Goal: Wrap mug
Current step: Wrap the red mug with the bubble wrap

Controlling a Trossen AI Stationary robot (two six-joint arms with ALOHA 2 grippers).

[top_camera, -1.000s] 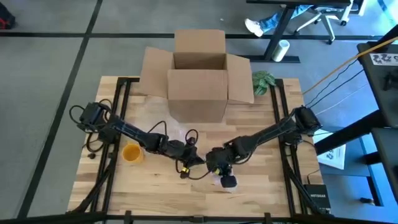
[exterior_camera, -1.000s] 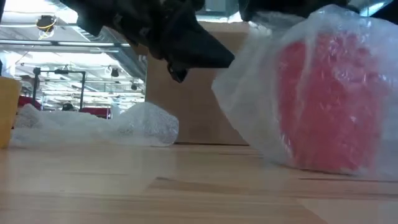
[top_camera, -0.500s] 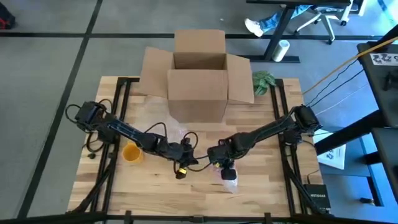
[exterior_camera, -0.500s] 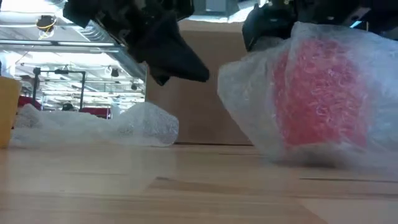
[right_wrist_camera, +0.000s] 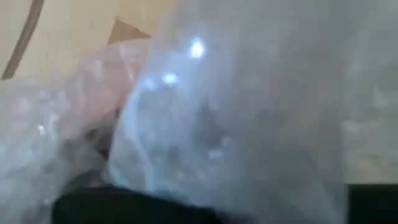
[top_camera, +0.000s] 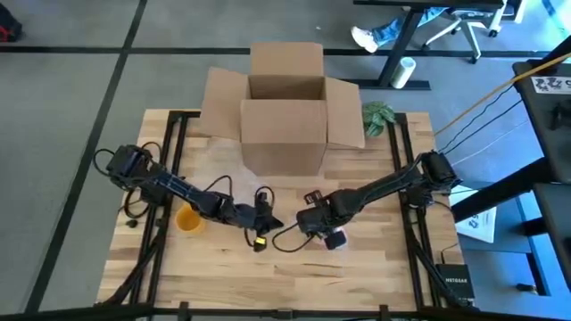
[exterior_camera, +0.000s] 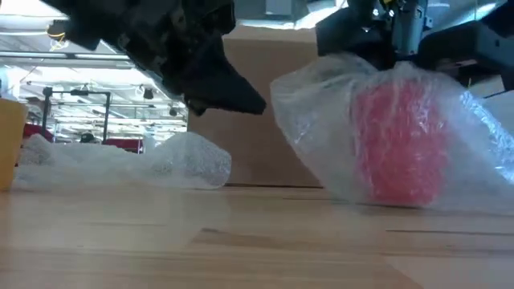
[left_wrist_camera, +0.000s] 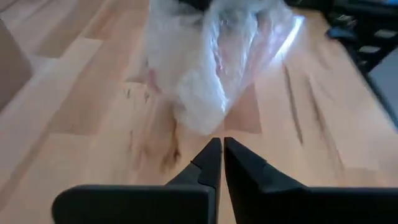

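The red mug (exterior_camera: 397, 140), swathed in bubble wrap (exterior_camera: 321, 120), sits on the desk (exterior_camera: 241, 249) before the cardboard box (top_camera: 285, 111); the right end effector (top_camera: 326, 234) grips the wrap from above; the left end effector (left_wrist_camera: 217, 152) hovers beside it, fingers closed, empty.

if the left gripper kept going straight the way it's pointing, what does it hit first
Most likely the bubble wrap bundled around the red mug. In the left wrist view the left gripper, fingers shut, points straight at that bundle across bare table, though the exact gap is hard to judge.
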